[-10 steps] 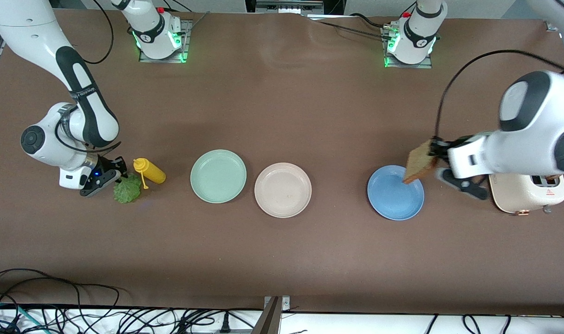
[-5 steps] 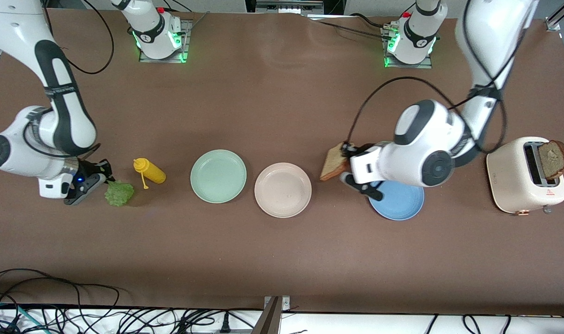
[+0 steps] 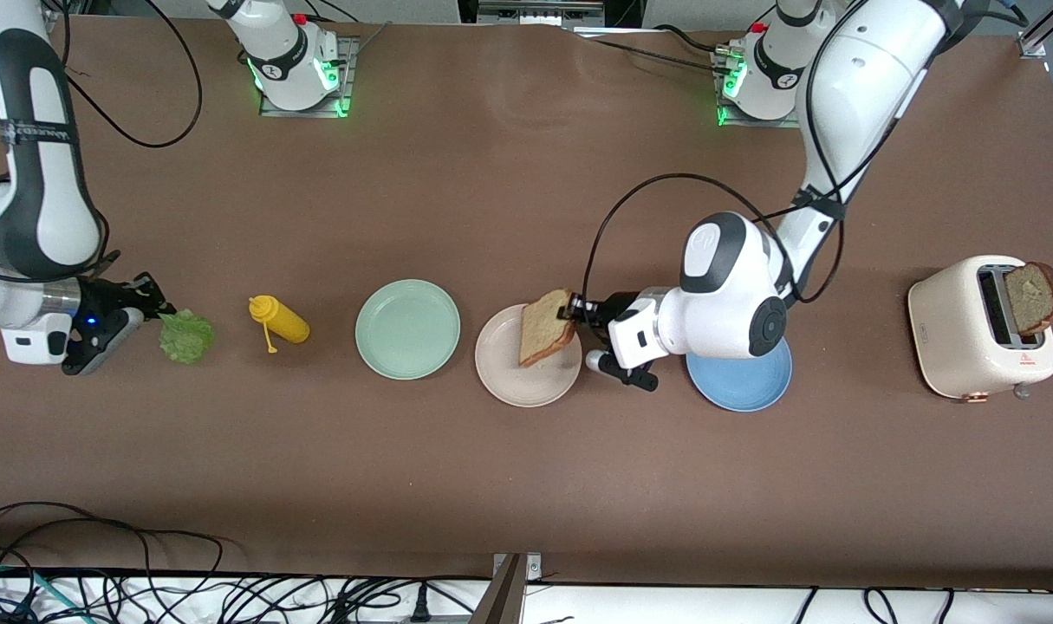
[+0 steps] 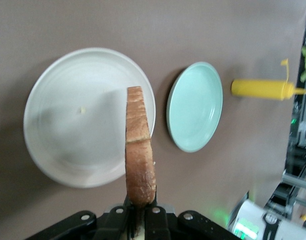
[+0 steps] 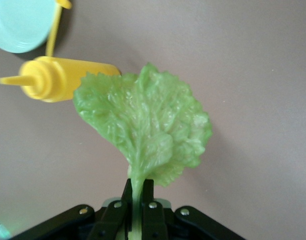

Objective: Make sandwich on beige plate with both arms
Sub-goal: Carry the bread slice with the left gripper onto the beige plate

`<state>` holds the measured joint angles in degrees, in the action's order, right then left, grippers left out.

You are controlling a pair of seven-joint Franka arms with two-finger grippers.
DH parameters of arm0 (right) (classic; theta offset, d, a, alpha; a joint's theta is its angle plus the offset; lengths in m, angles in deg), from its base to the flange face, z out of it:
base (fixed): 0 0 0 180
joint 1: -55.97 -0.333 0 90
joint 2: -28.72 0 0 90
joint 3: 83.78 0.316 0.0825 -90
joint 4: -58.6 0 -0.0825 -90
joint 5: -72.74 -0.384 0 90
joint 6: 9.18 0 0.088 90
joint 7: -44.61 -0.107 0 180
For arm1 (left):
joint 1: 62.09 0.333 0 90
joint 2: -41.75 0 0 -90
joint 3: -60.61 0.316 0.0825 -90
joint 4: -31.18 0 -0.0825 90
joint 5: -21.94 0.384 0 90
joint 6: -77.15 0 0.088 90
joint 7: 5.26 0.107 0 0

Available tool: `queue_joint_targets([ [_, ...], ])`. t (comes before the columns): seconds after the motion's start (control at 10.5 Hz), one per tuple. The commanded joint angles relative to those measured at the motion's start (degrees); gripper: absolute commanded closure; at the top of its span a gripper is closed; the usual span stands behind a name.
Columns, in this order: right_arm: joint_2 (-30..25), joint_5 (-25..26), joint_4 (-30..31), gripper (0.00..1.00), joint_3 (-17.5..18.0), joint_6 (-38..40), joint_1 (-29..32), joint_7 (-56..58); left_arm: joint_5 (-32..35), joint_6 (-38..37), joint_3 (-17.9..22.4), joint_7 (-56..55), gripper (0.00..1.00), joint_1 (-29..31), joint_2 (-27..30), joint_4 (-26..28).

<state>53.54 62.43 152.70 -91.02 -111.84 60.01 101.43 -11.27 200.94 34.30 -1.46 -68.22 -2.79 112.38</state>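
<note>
left tool (image 3: 569, 310) gripping bread slice (image 3: 543, 327) over beige plate (image 3: 513, 381), right tool (image 3: 152, 305) gripping lettuce (image 3: 185, 336)

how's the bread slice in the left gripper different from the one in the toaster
The held bread slice hangs over the beige plate, pinched by one edge in the left gripper; the toaster slice stands in the toaster slot, its top sticking out. The held slice looks lighter brown, the toaster slice darker. Both are brown bread with a darker crust.
</note>
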Motion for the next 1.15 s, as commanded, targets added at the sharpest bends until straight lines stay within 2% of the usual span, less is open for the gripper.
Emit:
queue_joint_targets([
  [0.0,-0.65,1.33,-6.10,1.00,0.46,8.94,-0.26,-3.71,-5.80,2.77,0.30,3.31,1.00,-1.69,-5.80,-5.33],
  [0.19,-2.32,1.60,-8.04,1.00,1.08,12.91,-2.10,-8.81,-5.90,2.86,0.30,3.67,1.00,-2.04,-8.54,-7.11],
  [0.48,-5.48,1.69,-8.23,1.00,1.26,14.95,-5.18,-14.09,-6.07,3.12,0.30,8.42,1.00,-2.48,-10.39,-6.23],
  [0.57,-5.66,1.60,-8.23,1.00,1.34,14.95,-6.23,-15.84,-6.08,3.12,0.30,8.42,0.91,-2.49,-11.09,-6.32],
  [0.67,-5.66,1.52,-8.23,1.00,1.26,14.95,-7.64,-18.04,-5.55,3.12,0.47,8.60,0.68,-2.40,-11.10,-6.14],
  [0.76,-5.66,1.43,-8.23,1.00,1.26,14.95,-8.69,-19.80,-5.11,3.04,0.64,8.60,0.26,-1.70,-10.92,-5.88],
  [0.86,-5.66,1.34,-8.23,1.00,1.26,14.77,-10.01,-21.04,-4.50,2.86,0.73,9.03,0.00,-1.43,-10.57,-4.92],
  [1.05,-5.66,1.08,-8.23,1.00,1.26,13.99,-12.91,-27.43,-2.84,2.77,1.87,9.56,0.00,-1.60,-10.22,-4.91],
])
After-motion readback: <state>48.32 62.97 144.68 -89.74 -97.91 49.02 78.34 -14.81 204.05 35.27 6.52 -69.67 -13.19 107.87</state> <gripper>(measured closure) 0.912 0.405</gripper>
